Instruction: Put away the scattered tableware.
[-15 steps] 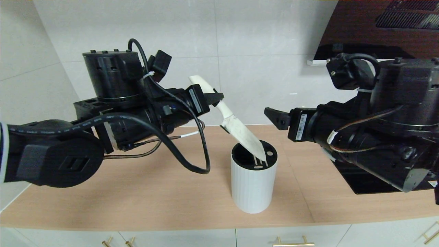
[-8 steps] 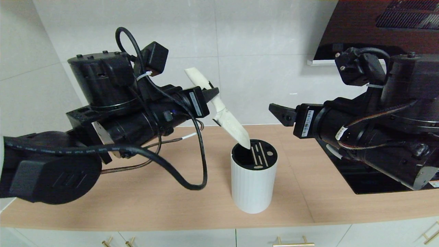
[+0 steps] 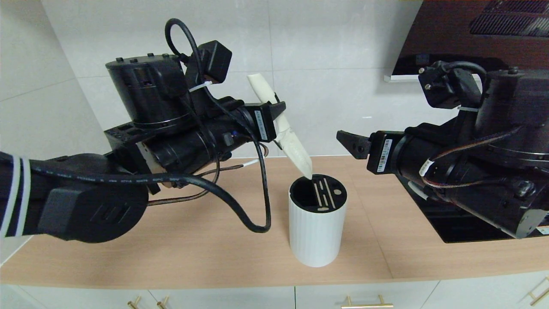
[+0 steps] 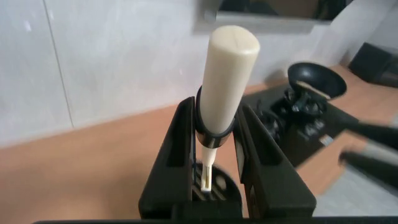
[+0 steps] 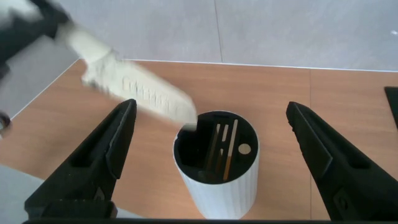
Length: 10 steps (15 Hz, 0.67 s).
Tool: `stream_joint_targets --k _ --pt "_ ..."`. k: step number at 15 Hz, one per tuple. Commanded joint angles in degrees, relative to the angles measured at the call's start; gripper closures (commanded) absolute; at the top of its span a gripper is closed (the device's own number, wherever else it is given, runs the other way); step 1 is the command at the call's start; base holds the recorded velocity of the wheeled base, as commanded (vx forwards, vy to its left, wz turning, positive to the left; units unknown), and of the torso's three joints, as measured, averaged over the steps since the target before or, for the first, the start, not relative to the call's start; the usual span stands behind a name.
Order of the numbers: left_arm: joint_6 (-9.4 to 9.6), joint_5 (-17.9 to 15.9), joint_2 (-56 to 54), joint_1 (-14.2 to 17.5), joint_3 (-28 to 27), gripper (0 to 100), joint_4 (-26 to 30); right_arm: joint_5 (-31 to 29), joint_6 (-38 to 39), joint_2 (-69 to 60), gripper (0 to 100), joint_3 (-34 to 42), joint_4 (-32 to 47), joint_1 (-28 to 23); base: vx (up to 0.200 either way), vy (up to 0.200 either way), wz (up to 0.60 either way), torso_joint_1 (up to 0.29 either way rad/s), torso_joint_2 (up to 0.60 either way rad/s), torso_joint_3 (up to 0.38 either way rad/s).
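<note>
A white ceramic knife [image 3: 286,134] with a cream handle [image 4: 225,81] is clamped in my left gripper [image 3: 274,118], which is shut on the handle. The blade [image 5: 144,90] slants down and its tip hovers just above the rim of the white cylindrical holder [image 3: 317,227] with a black slotted top [image 5: 216,148], over the large open compartment. My right gripper [image 3: 349,143] hangs open to the right of the holder and above it, with its two fingers [image 5: 96,168] either side of the holder in the right wrist view.
The holder stands on a light wooden counter [image 3: 193,253] against a white tiled wall. A black cooktop [image 3: 450,227] lies at the right, with a black pan [image 4: 317,81] on it. Drawers with brass handles [image 3: 366,305] run below the counter's front edge.
My left arm has shifted right and pulled the knife more upright; the blade tip, earlier lying across the slots, now hovers above the holder's back-left rim. The right gripper rose slightly.
</note>
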Motion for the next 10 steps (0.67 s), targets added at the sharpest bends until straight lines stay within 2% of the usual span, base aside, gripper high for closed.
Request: stream_joint_targets --k 1,4,7,10 --pt "-0.01 0.0 0.7 -1.3 0.1 100 0.3 0.0 0.0 -0.5 0 0.1 0.0 0.0 0.000 0.000 0.00 0.000 0.00 0.000" --pt "0.07 0.1 2.0 -3.0 1.1 100 0.3 -0.1 -0.4 -0.5 0 0.1 0.0 0.0 0.000 0.000 0.00 0.000 0.00 0.000" --pt "3.24 1.9 4.2 -3.0 1.2 100 0.1 -0.1 -0.7 -0.5 0 0.3 0.1 0.0 0.000 0.000 0.00 0.000 0.00 0.000" --pt "3.59 3.3 3.2 -2.9 1.3 100 0.0 -0.1 -0.7 -0.2 0 0.3 0.1 0.0 0.000 0.000 0.00 0.000 0.00 0.000"
